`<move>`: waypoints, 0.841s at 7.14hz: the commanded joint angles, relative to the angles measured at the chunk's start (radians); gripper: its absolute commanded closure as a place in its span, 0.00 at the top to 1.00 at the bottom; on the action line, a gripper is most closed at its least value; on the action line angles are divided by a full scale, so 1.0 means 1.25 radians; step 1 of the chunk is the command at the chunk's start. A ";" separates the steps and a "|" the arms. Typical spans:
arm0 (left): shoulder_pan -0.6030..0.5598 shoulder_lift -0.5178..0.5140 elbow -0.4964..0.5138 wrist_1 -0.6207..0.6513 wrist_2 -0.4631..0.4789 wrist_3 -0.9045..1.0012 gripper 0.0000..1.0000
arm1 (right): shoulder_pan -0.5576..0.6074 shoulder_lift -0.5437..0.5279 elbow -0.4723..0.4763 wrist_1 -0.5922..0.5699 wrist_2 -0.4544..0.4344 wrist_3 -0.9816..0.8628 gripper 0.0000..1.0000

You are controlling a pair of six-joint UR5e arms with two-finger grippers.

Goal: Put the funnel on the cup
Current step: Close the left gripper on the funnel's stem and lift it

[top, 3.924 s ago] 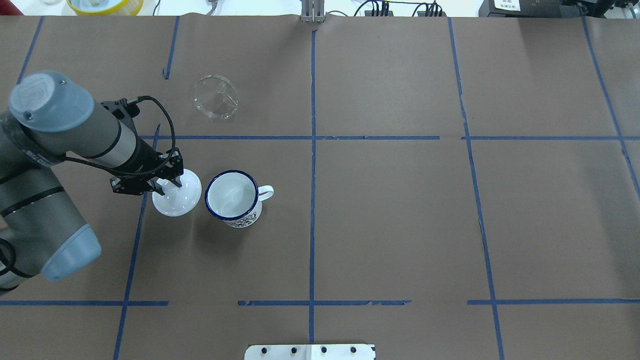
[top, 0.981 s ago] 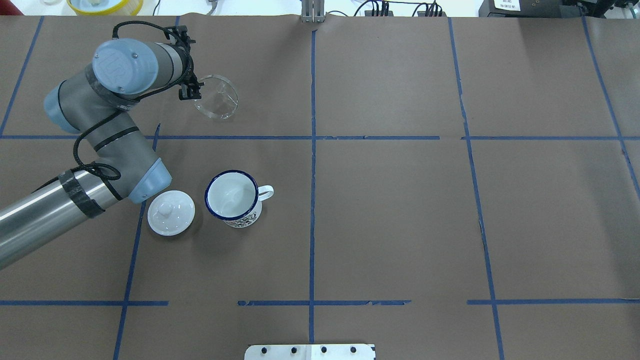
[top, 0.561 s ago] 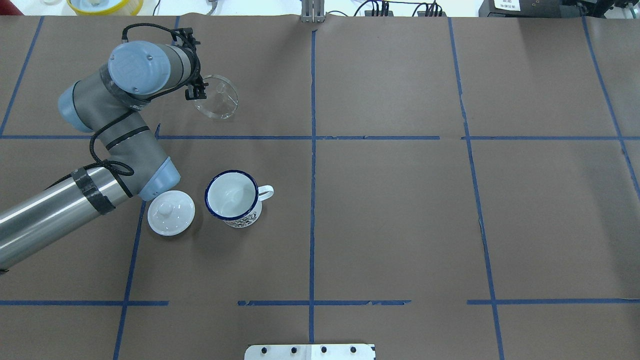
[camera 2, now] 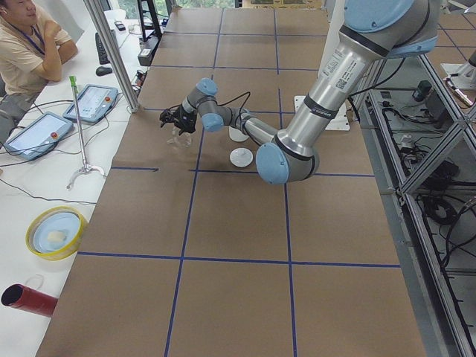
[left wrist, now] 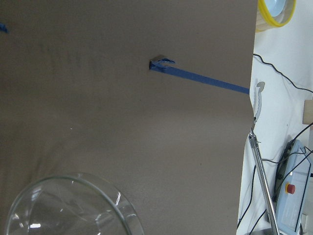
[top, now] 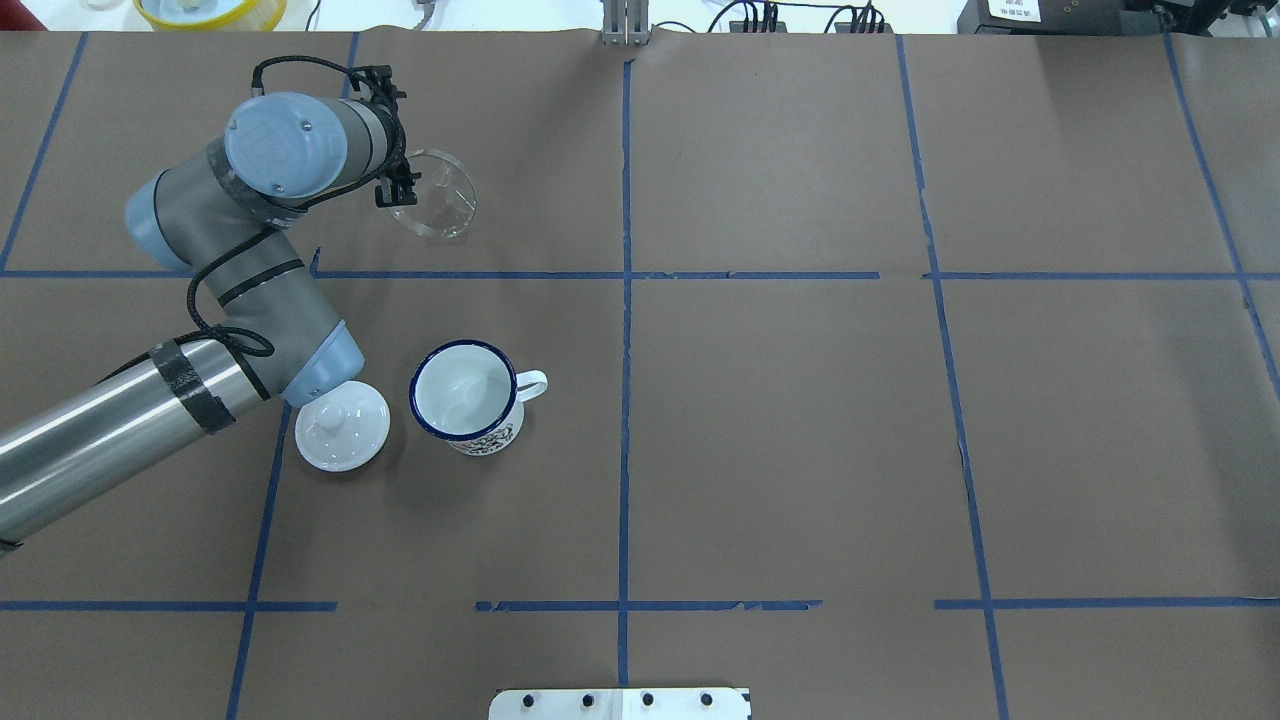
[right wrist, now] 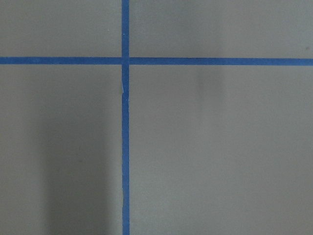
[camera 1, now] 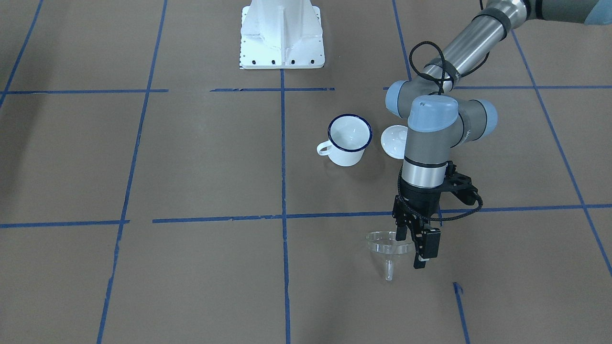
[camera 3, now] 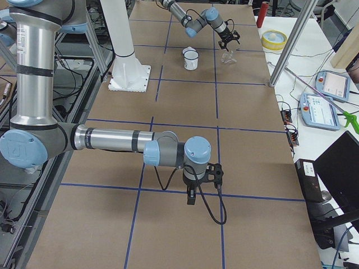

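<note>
The clear funnel [top: 434, 195] lies tilted on the brown paper at the far left, its stem pointing away from the robot [camera 1: 388, 248]. My left gripper [top: 397, 190] is open at the funnel's left rim, and in the front view [camera 1: 415, 246] its fingers seem to straddle that rim. The funnel's bowl fills the lower left of the left wrist view [left wrist: 63, 205]. The white mug with a dark rim [top: 462, 388] stands upright and empty nearer the robot [camera 1: 349, 136]. My right gripper [camera 3: 190, 196] shows only in the right side view, well above the table; I cannot tell its state.
A white domed lid with a knob [top: 342, 425] lies just left of the mug, under the left arm's elbow. Blue tape lines cross the paper. A yellow-rimmed bowl [top: 210, 10] sits beyond the table's far edge. The robot's white base plate [camera 1: 282, 33] is at the near edge.
The left gripper left the white lid beside the mug and travelled to the funnel. In the last second it moved slightly right onto the funnel's rim. Funnel and mug have not moved.
</note>
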State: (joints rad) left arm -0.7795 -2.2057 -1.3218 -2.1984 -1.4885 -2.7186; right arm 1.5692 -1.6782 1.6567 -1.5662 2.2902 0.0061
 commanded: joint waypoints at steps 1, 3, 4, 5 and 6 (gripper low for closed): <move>0.000 0.000 0.003 -0.011 0.000 0.000 0.86 | 0.000 0.000 0.000 0.000 0.000 0.000 1.00; 0.000 0.000 0.004 -0.015 0.000 0.000 0.63 | 0.000 0.000 0.000 0.000 0.000 0.000 1.00; 0.000 0.000 0.003 -0.015 0.000 0.000 0.60 | 0.000 0.000 0.000 0.000 0.000 0.000 1.00; 0.000 0.000 0.004 -0.016 0.000 0.000 0.59 | 0.000 0.000 0.000 0.000 0.000 0.000 1.00; 0.000 0.000 0.004 -0.016 0.000 0.000 0.54 | 0.000 0.000 0.000 0.000 0.000 0.000 1.00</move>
State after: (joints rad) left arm -0.7792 -2.2059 -1.3166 -2.2176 -1.4879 -2.7182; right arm 1.5693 -1.6782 1.6567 -1.5662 2.2902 0.0061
